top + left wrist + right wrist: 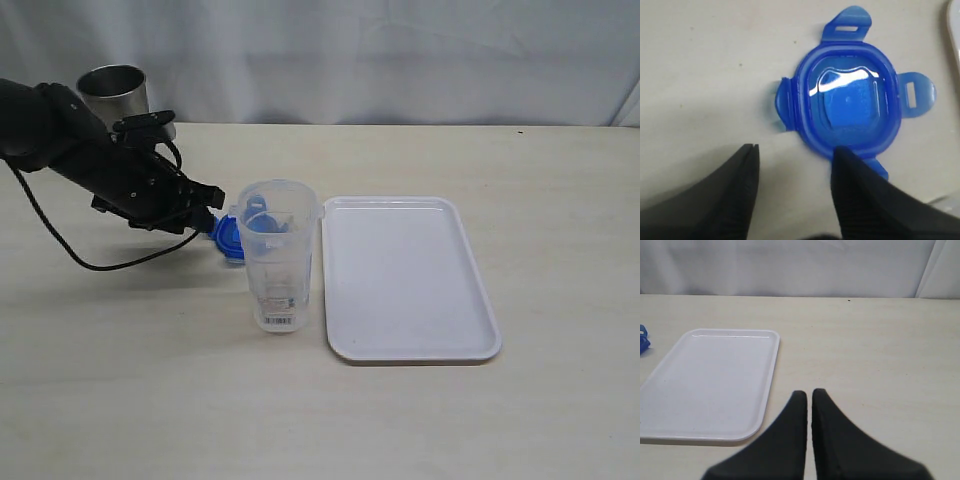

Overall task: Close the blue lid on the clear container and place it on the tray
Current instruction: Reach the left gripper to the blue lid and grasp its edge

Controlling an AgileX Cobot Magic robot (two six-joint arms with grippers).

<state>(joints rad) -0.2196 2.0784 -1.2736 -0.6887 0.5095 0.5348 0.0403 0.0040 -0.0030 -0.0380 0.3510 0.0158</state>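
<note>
Exterior view: the clear container [280, 262] is standing upright and open-topped on the table [520, 420]. The blue lid [228, 238] is lying flat just left of the container, partly showing through its clear wall. The left gripper [213, 222] is reaching in from farther left of the container, with its tips at the lid's outer edge. The tray [410, 280] is lying just right of the container, and a narrow strip of table is separating its rim from the container's base. A steel cup [113, 92] is standing well behind and left of the container. Wide table surface is stretching in front of the container.

Left wrist view: the lid [847, 102] is lying flat with its snap flaps spreading outward. The left gripper [795, 155] is standing partly open, with table showing between its jaws. One finger [855, 195] is overlapping the lid's rim, and nothing is being gripped.

Right wrist view: the right gripper [809, 394] is pressed closed on nothing. It is hanging over table on the side of the tray [710, 385] away from the container.
</note>
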